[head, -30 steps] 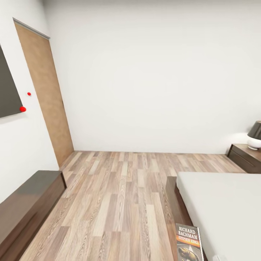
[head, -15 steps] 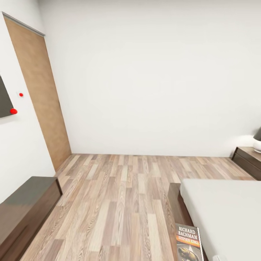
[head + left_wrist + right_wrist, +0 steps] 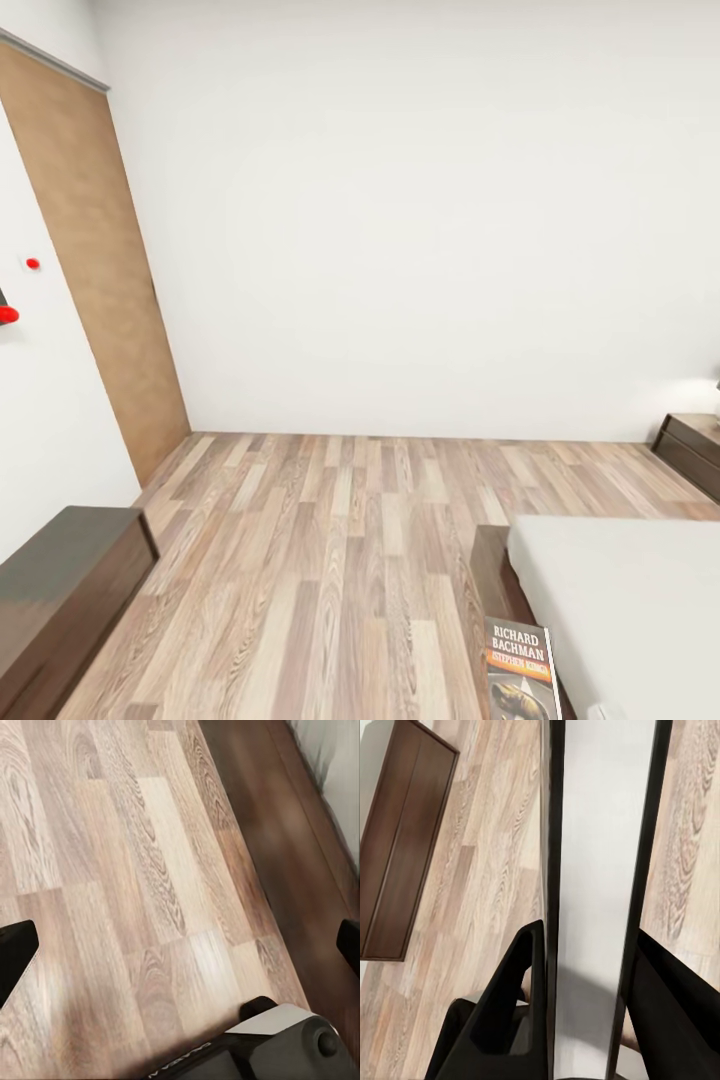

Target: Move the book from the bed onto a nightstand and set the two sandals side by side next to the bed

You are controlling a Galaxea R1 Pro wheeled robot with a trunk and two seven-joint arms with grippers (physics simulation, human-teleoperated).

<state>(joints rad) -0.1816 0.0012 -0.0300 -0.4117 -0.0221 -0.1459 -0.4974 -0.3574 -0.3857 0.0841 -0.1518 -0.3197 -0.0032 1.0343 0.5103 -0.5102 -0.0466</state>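
The book [image 3: 520,670], with its black cover, white lettering and orange band, stands upright at the bottom of the head view, over the corner of the bed [image 3: 630,600]. In the right wrist view I see the book [image 3: 596,870] edge-on, its white pages between black covers, with my right gripper [image 3: 589,975] shut on it. My left gripper [image 3: 180,949] hangs open over the plank floor beside the bed's dark frame [image 3: 277,832]. A nightstand [image 3: 690,450] sits at the far right by the wall. The sandals are out of view.
A long dark-brown cabinet [image 3: 60,590] stands against the left wall, with a wooden door [image 3: 90,270] beyond it. Wood-plank floor [image 3: 340,540] stretches between this cabinet and the bed up to the white far wall. The robot's base [image 3: 277,1050] shows in the left wrist view.
The whole head view has shifted as the camera moved forward: door and cabinet slid left, bed and nightstand slid down and right. The book keeps its place in the picture.
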